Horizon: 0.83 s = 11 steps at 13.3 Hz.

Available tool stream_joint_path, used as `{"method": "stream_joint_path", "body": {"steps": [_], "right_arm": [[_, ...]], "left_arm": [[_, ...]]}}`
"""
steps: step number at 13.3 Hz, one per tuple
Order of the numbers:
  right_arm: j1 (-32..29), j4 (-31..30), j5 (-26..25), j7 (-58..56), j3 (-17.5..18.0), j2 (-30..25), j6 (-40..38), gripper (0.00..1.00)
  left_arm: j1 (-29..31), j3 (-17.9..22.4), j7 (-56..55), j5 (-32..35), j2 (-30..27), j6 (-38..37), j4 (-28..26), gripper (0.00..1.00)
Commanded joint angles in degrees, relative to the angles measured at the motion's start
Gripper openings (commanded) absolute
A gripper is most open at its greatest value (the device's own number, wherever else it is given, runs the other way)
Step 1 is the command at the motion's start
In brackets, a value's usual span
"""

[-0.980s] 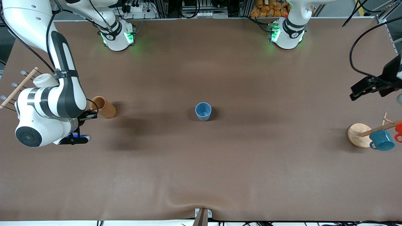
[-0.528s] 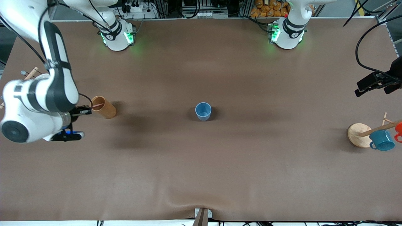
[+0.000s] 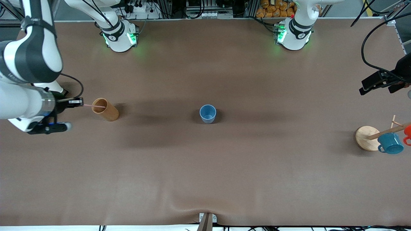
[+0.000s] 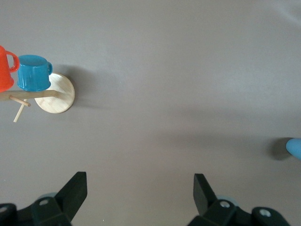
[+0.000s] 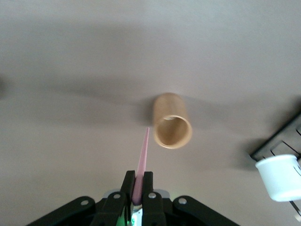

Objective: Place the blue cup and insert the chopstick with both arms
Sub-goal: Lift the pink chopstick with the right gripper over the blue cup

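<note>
The blue cup [image 3: 207, 113] stands upright at the middle of the table, with only its edge [image 4: 295, 148] showing in the left wrist view. A thin pink chopstick [image 3: 94, 106] [image 5: 142, 160] is held in my right gripper [image 3: 78, 102] [image 5: 138, 181], which is shut on its thick end. Its tip lies over the mouth of a brown cylinder [image 3: 105, 109] in the front view and just beside the cylinder's rim [image 5: 172, 122] in the right wrist view. My left gripper [image 3: 364, 89] [image 4: 138, 188] hangs open and empty over the left arm's end of the table.
A wooden mug rack [image 3: 367, 138] [image 4: 55, 92] at the left arm's end carries a teal mug [image 3: 390, 143] [image 4: 34, 73] and an orange one [image 3: 407, 133] [image 4: 5, 68]. In the right wrist view, a white object [image 5: 280, 174] and dark wire rods show near the cylinder.
My right arm has risen and drawn back toward its end of the table, pulling the chopstick up out of the brown cylinder. The left gripper shifted slightly. The blue cup has not moved.
</note>
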Motion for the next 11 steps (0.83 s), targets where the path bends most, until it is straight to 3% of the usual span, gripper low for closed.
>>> {"method": "stream_joint_path", "body": {"steps": [1, 6, 11], "right_arm": [[2.5, 5.7, 0.9, -0.2, 2.6, 0.2, -0.7, 0.0], [6.4, 9.9, 0.9, -0.3, 8.0, 0.2, 2.7, 0.0], [12.8, 8.9, 2.6, 0.3, 7.7, 0.9, 10.3, 0.0]], "left_arm": [[-0.5, 0.6, 1.1, -0.9, -3.0, -0.6, -2.9, 1.0], [-1.3, -1.0, 1.0, 3.7, -6.7, 1.8, -8.1, 1.0], [-1.0, -3.4, 0.1, 4.3, -7.0, 2.3, -8.7, 1.0]]}}
